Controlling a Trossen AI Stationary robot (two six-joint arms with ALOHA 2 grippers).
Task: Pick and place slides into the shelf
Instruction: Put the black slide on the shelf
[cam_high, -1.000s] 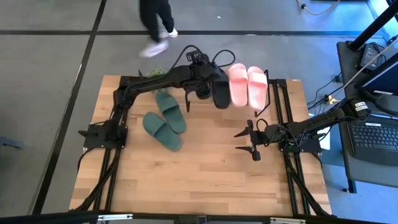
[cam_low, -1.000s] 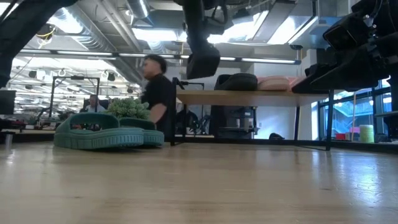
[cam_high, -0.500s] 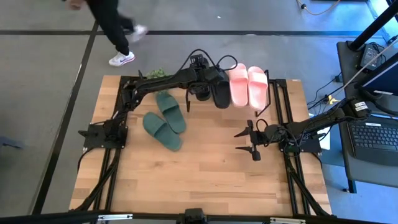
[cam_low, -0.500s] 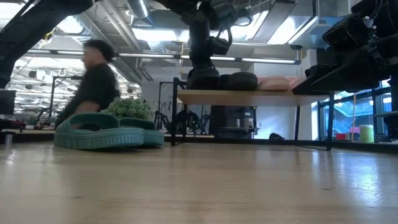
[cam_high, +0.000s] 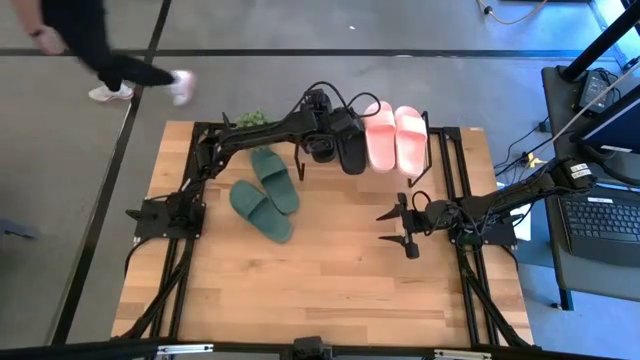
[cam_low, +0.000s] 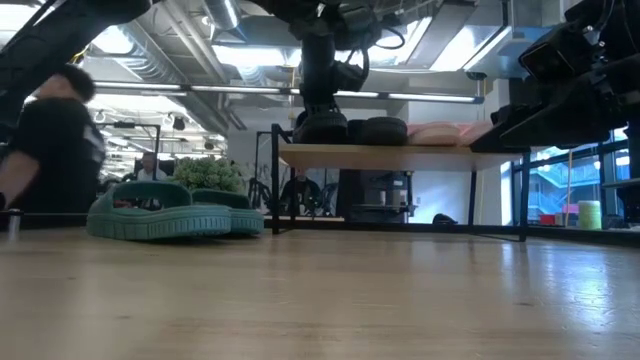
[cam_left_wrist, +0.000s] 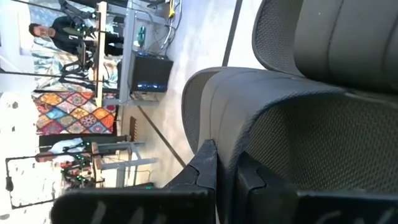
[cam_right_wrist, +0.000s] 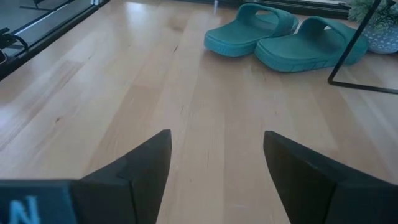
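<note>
1. Behind your wooden surface (cam_high: 330, 290) lies an open workshop floor, and a person (cam_high: 85, 40) in dark clothes is walking past the far left corner; keep them in mind, though they are well clear of the arms.
2. Your shelf (cam_high: 440, 135) stands at the far edge of the surface, and the pink slides (cam_high: 396, 134) already lie side by side on its top plank.
3. Beside the pink pair you have the black slides (cam_high: 340, 145). Judging from the low view, both now rest on the shelf top, so the step in hand looks like the end of placing the second black slide.
4. Your green slides (cam_high: 265, 193) lie on the surface near its left middle, apart from the shelf, with a small potted plant (cam_high: 250, 118) just beyond them. They look like the pair left to do.
5. Your left tool (cam_low: 318, 112) is down on the black slide; the left wrist view shows its fingers clamped over an edge of the dark rubber. Your next move calls for letting go, lifting straight clear so the slide is not dragged, then reaching for a green one.
6. Your right tool (cam_high: 403, 226) waits over the surface's right middle, fingers (cam_right_wrist: 134, 171) spread wide apart and empty.
7. Writing: only a partial white letter "N" on the right tool's body; no brand is readable on any slide.
</note>
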